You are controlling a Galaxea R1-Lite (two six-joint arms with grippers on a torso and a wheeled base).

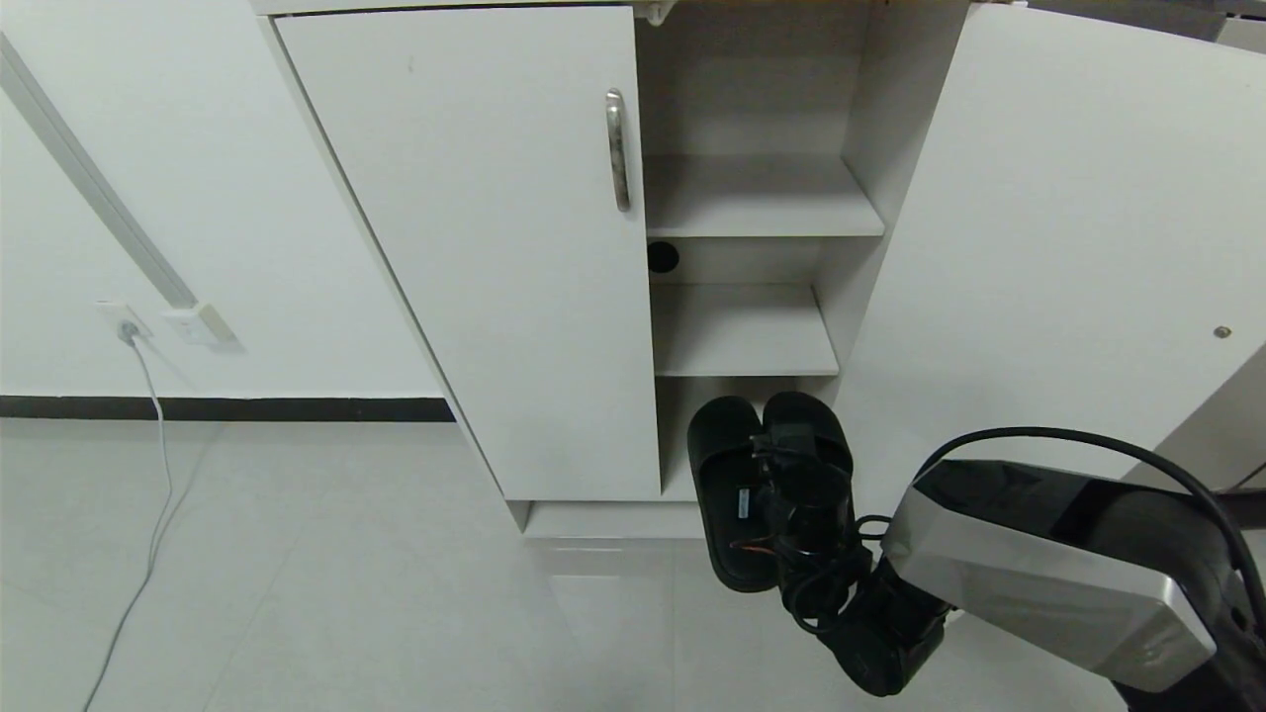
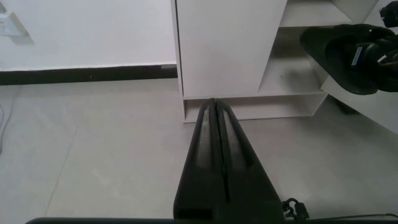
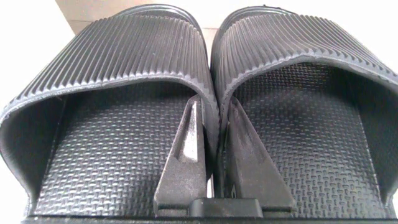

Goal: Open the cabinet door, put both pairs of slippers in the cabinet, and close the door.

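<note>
A pair of black slippers (image 1: pixel 742 475) hangs just in front of the cabinet's bottom compartment, toes toward the opening. My right gripper (image 1: pixel 791 465) is shut on the two inner walls of the slippers (image 3: pixel 214 99), one finger inside each shoe, as its wrist view shows close up. The white cabinet (image 1: pixel 752 198) has its right door (image 1: pixel 1068 237) swung open and its left door (image 1: pixel 485 247) shut. My left gripper (image 2: pixel 214 109) is shut and holds nothing, low over the floor and pointing at the cabinet base; the black slippers (image 2: pixel 348 53) show farther off in its view.
Two bare shelves (image 1: pixel 752 208) sit above the bottom compartment. A metal handle (image 1: pixel 617 148) is on the shut left door. A grey cable (image 1: pixel 148 494) runs from a wall socket down over the tiled floor at the left.
</note>
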